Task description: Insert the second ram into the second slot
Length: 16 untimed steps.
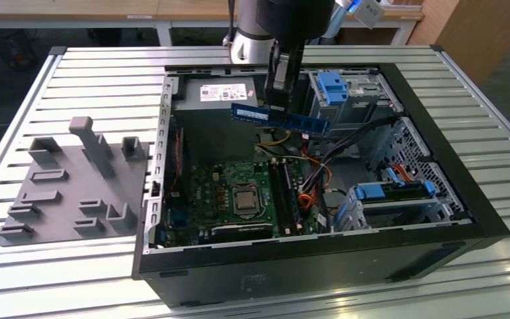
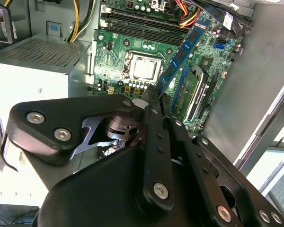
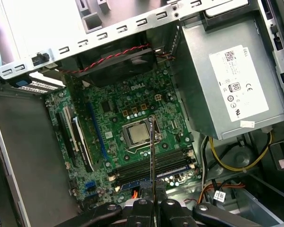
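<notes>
Arm (image 1: 253, 30) seen at upper middle of exterior view, silver joint and black wrist housing directed straight down. Gripper (image 1: 278, 107) hung vertically below wrist, just above frame centre. Second ram (image 1: 307, 122) clamped between fingers, gripped along upper edge, at about its middle. In both wrist views, black linkage bars (image 2: 156, 156) seen converging toward fingertips (image 3: 143, 206); stick pinched tightly, no gap visible at pads.

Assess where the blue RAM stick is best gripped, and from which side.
Grip the second ram at mid-length on its upper long edge, coming from above and clamping its flat faces. It is long and thin, and its lower edge probably must stay free for seating. The gripper holds it so.
</notes>
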Each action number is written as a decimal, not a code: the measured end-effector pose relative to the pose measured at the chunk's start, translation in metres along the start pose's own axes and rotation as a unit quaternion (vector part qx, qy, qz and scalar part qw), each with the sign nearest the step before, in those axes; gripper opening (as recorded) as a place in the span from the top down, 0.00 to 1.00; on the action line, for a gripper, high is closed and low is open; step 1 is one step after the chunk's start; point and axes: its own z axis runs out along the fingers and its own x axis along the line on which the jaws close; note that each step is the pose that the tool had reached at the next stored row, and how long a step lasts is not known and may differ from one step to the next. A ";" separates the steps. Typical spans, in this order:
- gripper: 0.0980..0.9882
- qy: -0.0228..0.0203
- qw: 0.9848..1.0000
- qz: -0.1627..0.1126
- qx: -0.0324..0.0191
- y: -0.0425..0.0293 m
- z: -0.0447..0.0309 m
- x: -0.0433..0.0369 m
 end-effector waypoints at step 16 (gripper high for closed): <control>0.96 0.000 1.000 0.018 -0.001 0.0000 -0.0001 0.0000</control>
